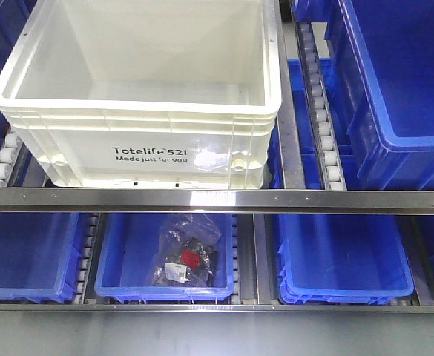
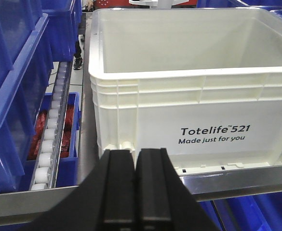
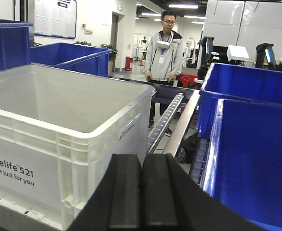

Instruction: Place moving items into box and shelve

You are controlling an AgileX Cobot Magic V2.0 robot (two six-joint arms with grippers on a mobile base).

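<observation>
Tote (image 1: 139, 159) sits on upper shelf rollers, no plush visible inside; left gripper (image 2: 135, 185) and right gripper (image 3: 141, 192) both pressed together, empty, just before its front wall—push squarely, evenly.

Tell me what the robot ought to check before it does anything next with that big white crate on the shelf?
1. White box seated on shelf rollers: ok.
2. Plush toys inside the box: cannot tell; none show.
3. Left gripper shut and empty: ok.
4. Right gripper shut and empty: ok.
5. Bag of dark parts apart, in the lower blue bin: ok.
6. Person standing behind the rack: not ok.
</observation>
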